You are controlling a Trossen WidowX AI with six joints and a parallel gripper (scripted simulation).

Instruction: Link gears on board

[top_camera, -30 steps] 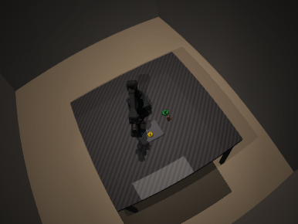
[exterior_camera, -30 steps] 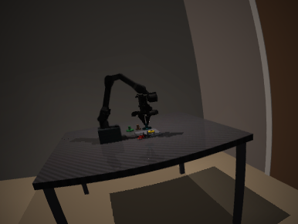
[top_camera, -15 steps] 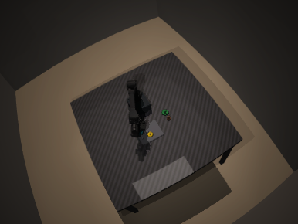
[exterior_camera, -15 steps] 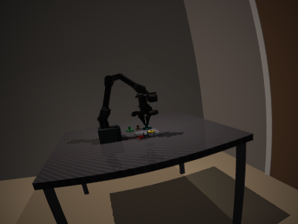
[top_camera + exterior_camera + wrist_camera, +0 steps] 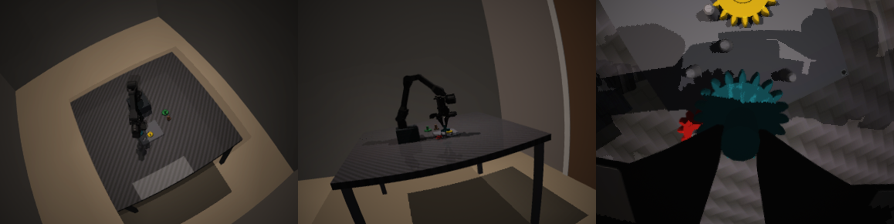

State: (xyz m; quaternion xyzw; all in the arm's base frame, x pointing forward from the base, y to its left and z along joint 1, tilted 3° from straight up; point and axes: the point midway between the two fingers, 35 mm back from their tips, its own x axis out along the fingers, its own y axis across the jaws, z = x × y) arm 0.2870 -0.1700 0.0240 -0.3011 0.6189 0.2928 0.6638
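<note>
My gripper (image 5: 445, 127) (image 5: 740, 135) points down and is shut on the knob of a teal gear (image 5: 141, 133) (image 5: 445, 130) (image 5: 746, 94), held low at the grey board (image 5: 155, 127) (image 5: 816, 92). Whether the gear touches a peg is hidden. The yellow gear (image 5: 150, 134) (image 5: 449, 131) (image 5: 744, 11) is beyond it in the wrist view, with a gap between them. The red gear (image 5: 439, 137) (image 5: 688, 129) shows at the teal gear's lower left, partly covered. Bare pegs (image 5: 725, 45) (image 5: 691, 73) (image 5: 792, 77) stand between and beside the gears; another peg (image 5: 709, 8) is beside the yellow gear.
A loose green gear (image 5: 165, 112) (image 5: 428, 129) and a small brown-orange gear (image 5: 168, 118) (image 5: 436, 127) stand on the table (image 5: 201, 123) (image 5: 483, 143), off the board. The arm and its shadow cover part of the board in the top view.
</note>
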